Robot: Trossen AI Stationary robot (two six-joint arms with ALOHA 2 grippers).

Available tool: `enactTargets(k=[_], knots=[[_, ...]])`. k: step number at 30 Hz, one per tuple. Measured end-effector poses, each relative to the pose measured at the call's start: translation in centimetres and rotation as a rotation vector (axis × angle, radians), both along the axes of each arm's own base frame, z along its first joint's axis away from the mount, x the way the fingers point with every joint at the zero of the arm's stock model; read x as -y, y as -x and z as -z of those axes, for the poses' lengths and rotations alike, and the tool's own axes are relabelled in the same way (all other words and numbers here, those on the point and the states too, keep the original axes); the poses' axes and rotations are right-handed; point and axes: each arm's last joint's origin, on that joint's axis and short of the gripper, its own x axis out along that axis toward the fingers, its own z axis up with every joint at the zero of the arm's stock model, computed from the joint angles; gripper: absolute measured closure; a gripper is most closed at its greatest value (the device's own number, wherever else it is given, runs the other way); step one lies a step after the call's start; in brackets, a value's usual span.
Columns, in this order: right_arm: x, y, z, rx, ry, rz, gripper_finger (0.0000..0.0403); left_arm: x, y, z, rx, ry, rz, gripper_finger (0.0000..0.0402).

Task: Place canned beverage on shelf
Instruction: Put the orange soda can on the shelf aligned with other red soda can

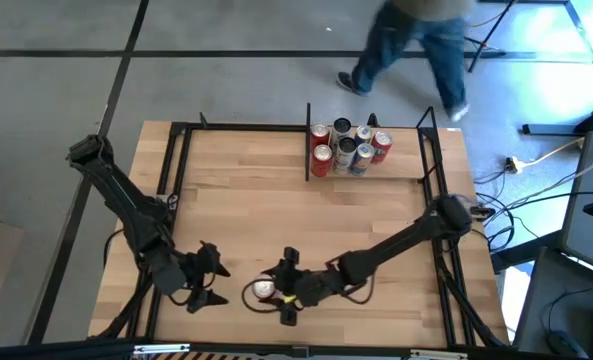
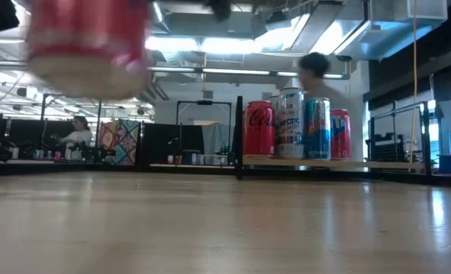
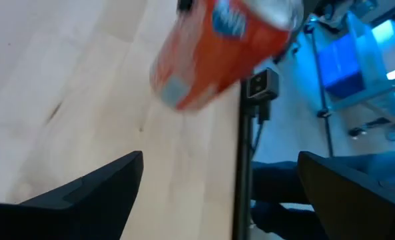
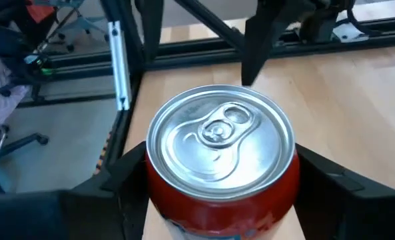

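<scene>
High view first: your left gripper [image 1: 208, 284] waits low over the near-left light wooden tabletop [image 1: 246, 215], fingers spread apart with nothing between them. Just to its right, your right gripper [image 1: 279, 287] has its fingers clamped on the red aluminium can with a silver top [image 1: 264, 290], lifted clear of the wood. At the far right, the black-framed shelf [image 1: 308, 140] holds a cluster of upright cans [image 1: 348, 148].

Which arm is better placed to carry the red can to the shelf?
The right. Its hand already grips the red can, lifted off the table in the low view, and the shelf with its cans lies on that arm's side. The left hand sits open beside it, holding nothing.
</scene>
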Motion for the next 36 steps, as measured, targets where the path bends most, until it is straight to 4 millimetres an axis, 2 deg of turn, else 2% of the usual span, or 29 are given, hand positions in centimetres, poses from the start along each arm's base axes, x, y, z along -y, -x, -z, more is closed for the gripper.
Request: enactTargets(k=[4,8,12,17,23,27,30,33,36], knots=[[-0.1,2.2,-3.5,-0.002,0.002,-0.015,0.014,-0.1,0.4,-0.4,0.014,0.01,0.005,0.0011],[0.6,4.9,-7.6,-0.005,-0.008,-0.015,0.014,-0.2,0.3,-0.4,0.015,0.005,-0.002,0.0011],[1.8,6.9,-9.1,-0.083,0.049,0.02,0.014,-0.4,0.0,-0.4,0.026,-0.003,-0.031,0.0011],[2.9,8.6,-9.6,-0.184,0.096,0.046,0.014,-0.8,-0.3,-0.4,0.027,-0.011,-0.05,0.0011],[3.7,9.9,-8.6,-0.335,0.193,0.09,0.014,-1.2,-0.7,-0.4,0.026,-0.014,-0.073,0.0011],[5.0,11.7,-8.2,-0.471,0.305,0.188,0.014,-1.5,-1.0,-0.4,0.025,-0.014,-0.091,0.0011],[5.9,12.9,-8.5,-0.494,0.334,0.239,0.014,-1.8,-1.2,-0.4,0.025,-0.014,-0.106,0.0011],[7.2,15.1,-8.7,-0.483,0.329,0.282,0.014,-2.0,-1.4,-0.4,0.024,-0.014,-0.116,0.0011],[8.8,17.7,-7.8,-0.461,0.289,0.361,0.014,-2.2,-1.6,-0.4,0.026,-0.02,-0.121,0.0011]])
